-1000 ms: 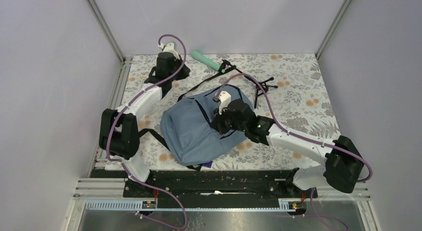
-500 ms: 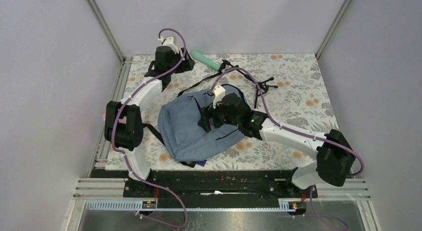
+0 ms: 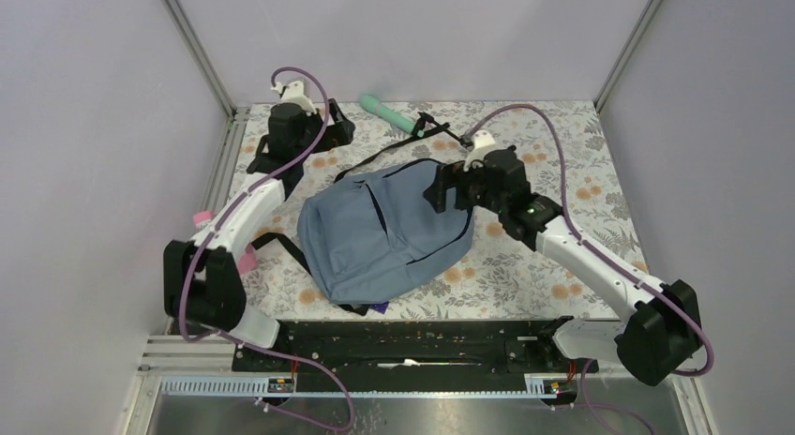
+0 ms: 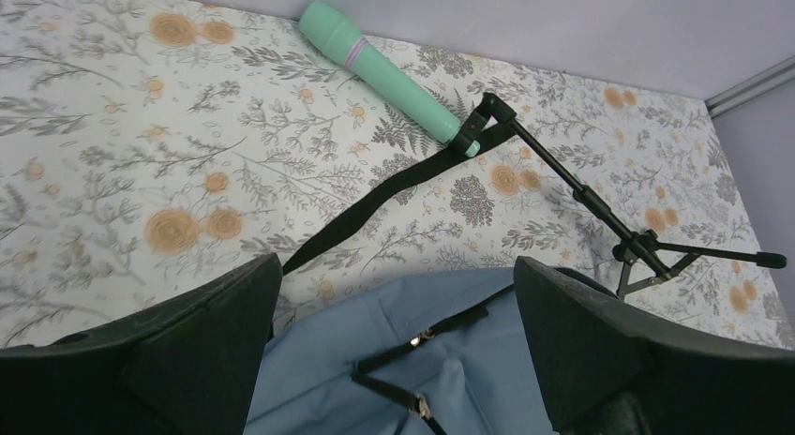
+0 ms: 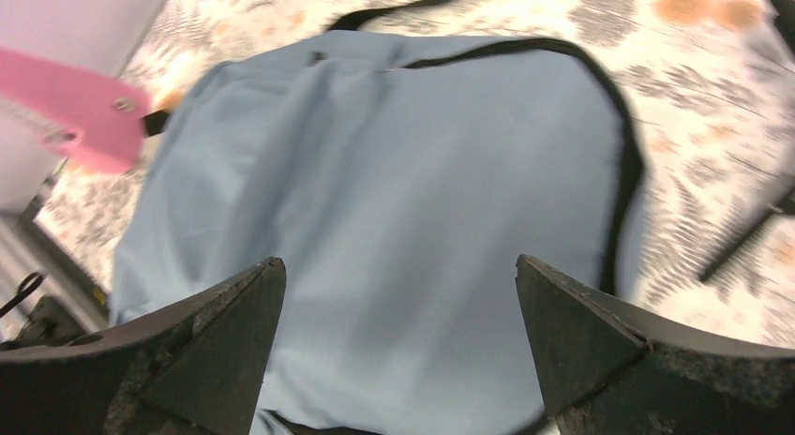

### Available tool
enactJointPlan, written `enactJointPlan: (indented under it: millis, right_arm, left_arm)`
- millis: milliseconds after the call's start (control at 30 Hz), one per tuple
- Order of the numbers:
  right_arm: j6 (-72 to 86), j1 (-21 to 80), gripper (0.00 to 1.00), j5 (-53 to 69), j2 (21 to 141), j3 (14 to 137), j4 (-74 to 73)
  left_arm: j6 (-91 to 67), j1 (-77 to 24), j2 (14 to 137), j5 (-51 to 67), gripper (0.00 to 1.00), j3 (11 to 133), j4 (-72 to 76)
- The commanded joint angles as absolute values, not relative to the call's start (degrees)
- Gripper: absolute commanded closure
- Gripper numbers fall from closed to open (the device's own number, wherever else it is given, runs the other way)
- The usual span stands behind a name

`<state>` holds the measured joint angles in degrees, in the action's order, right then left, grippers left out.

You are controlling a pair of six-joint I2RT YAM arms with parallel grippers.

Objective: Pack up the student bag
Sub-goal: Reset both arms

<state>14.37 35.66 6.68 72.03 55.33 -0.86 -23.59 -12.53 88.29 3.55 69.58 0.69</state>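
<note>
My left claw (image 4: 394, 266) is spread wide with nothing between its fingers. It hangs over the far left part of the floral-patterned worktop (image 3: 562, 144). My right claw (image 5: 398, 266) is spread just as wide and is also empty, and it is poised over the far right side of the soft slate-blue fabric backpack (image 3: 384, 238).

The backpack lies flat in the middle of the worktop between my two arms, and a dark zipper line curves round its edge. In my right wrist view the blue fabric fills nearly everything below my fingers. In my left wrist view only its far edge shows, with small black loops on it.

A long black strap (image 4: 375, 205) runs from that edge toward the back. It reaches the place where one end of a mint-green cylinder (image 4: 384, 65) meets the head of a thin black folding tripod (image 4: 581, 191) lying on its side.

A flat pink piece (image 5: 80, 107) sits just beside the backpack's left side. I cannot tell what it is.
</note>
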Motion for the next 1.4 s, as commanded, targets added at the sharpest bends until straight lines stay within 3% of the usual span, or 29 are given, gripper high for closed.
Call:
enactJointPlan:
  millis: [0, 400, 633, 1000, 1367]
  right_arm:
    - [14.3, 28.1, 0.00, 7.6, 68.8, 54.2, -8.8]
    - [14.2, 4.2, 0.00, 5.6, 55.0, 50.6, -19.5]
    - [7.8, 3.6, 0.00, -7.9, 38.9, 48.3, -16.4]
    - [5.2, 3.6, 0.00, -7.9, 17.0, 28.4, 5.0]
    - [4.5, 3.6, 0.00, -9.3, 16.2, 28.4, 3.7]
  left_arm:
    - [-24.3, -11.6, 80.1, -1.1, 0.01, 66.8, -3.1]
    - [-17.7, -10.9, 54.5, -13.3, 0.01, 60.6, -16.9]
    - [-10.4, -10.9, 40.2, -21.3, 0.01, 58.8, -19.8]
    - [-10.1, -10.9, 26.1, -25.8, 0.01, 43.9, -14.1]
    - [-10.0, -10.9, 26.4, -25.1, 0.02, 43.0, -14.1]
